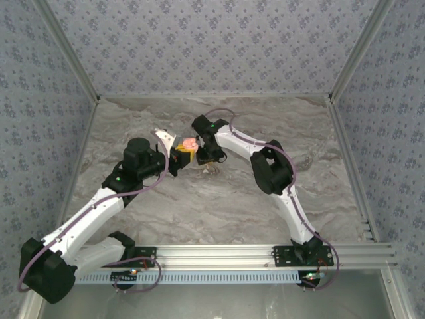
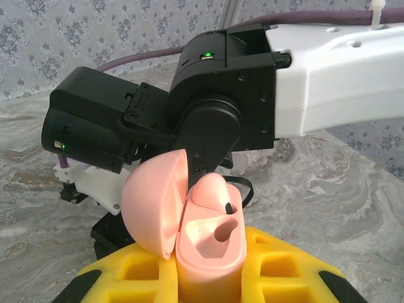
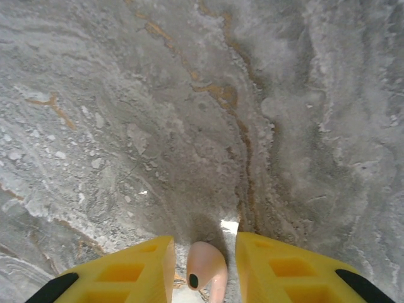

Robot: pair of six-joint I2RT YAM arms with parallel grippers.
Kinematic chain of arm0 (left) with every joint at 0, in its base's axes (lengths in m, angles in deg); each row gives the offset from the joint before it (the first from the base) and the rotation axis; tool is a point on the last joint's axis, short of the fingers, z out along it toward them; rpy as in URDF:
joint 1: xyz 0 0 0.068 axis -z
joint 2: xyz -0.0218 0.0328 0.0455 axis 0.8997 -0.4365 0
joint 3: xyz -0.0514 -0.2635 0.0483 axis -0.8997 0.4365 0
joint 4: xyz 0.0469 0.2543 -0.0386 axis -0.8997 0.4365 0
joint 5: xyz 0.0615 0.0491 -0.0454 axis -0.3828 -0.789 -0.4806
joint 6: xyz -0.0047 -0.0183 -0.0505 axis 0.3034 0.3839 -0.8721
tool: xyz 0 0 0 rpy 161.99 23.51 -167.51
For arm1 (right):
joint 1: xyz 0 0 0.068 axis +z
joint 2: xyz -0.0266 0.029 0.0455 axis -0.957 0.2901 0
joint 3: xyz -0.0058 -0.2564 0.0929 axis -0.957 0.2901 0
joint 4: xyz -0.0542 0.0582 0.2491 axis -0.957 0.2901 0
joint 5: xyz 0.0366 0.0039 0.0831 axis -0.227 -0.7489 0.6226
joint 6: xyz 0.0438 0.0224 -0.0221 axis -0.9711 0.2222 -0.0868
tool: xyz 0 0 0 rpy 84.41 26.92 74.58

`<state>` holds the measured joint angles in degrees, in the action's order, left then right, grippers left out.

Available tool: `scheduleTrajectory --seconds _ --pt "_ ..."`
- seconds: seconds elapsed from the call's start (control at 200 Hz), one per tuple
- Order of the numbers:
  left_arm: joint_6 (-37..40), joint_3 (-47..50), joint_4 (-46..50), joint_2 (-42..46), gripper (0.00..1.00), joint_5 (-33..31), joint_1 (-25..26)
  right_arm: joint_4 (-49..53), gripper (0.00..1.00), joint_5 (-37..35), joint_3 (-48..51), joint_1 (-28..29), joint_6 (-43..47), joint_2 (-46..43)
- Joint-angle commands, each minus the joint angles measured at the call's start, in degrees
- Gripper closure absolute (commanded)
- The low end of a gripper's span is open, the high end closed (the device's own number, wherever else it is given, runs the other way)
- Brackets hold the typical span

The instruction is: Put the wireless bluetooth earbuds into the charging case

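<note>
left claw (image 2: 208, 271) is clamped on the pink case (image 2: 208, 249), with its yellow fingers (image 2: 284, 265) pressing both sides. the case stands upright, and its lid (image 2: 151, 202) is swung open to the left. a first earbud (image 2: 211, 189) sits in the far socket, poking above the rim. right claw (image 3: 205, 252) hangs just beside the case, pointing down at the grey marbled table (image 3: 189, 126). its jaws stand apart with a second earbud (image 3: 205, 268) between them and a gap on either side. whether that earbud rests on the table i cannot tell. from above, both claws meet near the table's middle.
</note>
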<state>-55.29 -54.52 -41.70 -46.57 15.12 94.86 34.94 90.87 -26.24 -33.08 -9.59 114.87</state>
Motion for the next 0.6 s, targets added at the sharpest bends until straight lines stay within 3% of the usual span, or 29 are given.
scheduleTrajectory --seconds 0.0,0.595 --pt "0.91 -1.43 -0.62 0.7 0.91 0.01 -0.38 3.27 0.66 -2.12 -2.08 0.76 -0.19 1.76" --pt "0.96 -1.36 -0.88 0.52 0.91 0.06 -0.4 7.6 0.69 -7.56 -5.12 2.84 0.89 4.62"
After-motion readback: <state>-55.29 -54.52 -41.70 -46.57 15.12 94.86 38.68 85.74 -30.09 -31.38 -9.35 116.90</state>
